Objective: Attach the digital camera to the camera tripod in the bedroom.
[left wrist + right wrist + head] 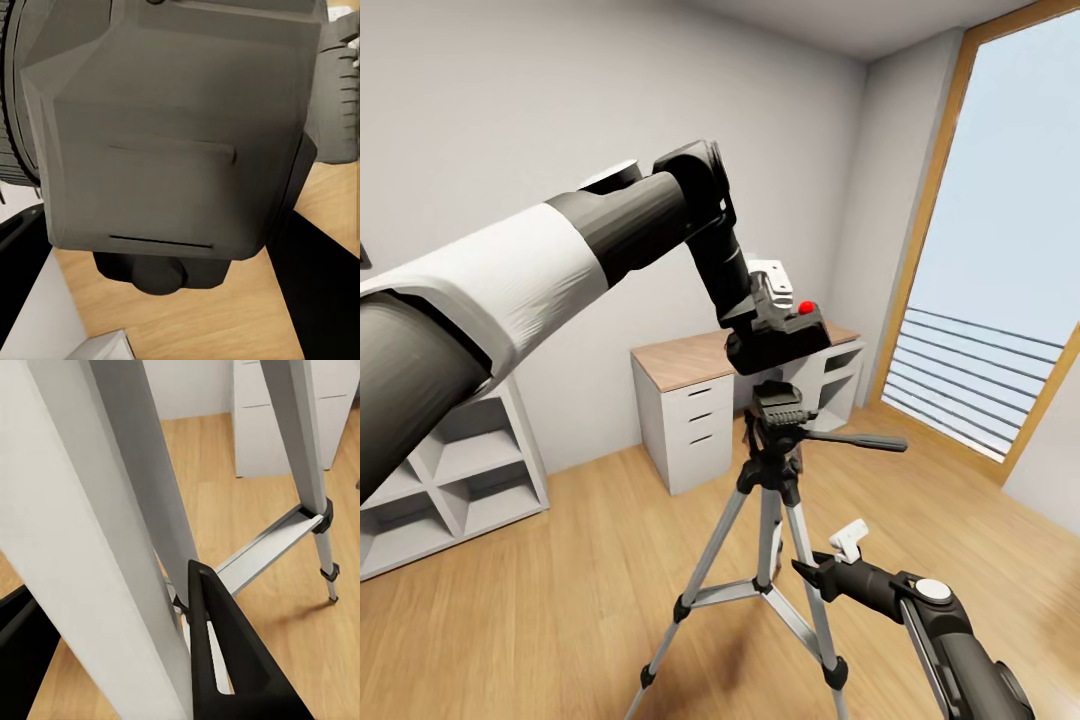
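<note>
My left gripper [768, 318] is shut on the digital camera [792, 340], a chunky black body with a red button on top. It holds the camera just above the black head [780, 405] of the camera tripod [765, 520], with a small gap between them. The pan handle [860, 441] sticks out to the right. In the left wrist view the camera's side [172, 142] is very close, with a dark rounded part [159, 274] beyond it. My right gripper [812, 570] sits low against a silver tripod leg [142, 532]. It is open, with that leg between its black fingers [225, 660].
A wood-topped desk with white drawers [685, 405] stands behind the tripod against the grey wall. White cube shelves [460, 470] are at the left. A tall wood-framed window with a railing [1000, 260] fills the right side. Plank floor [580, 560] surrounds the tripod.
</note>
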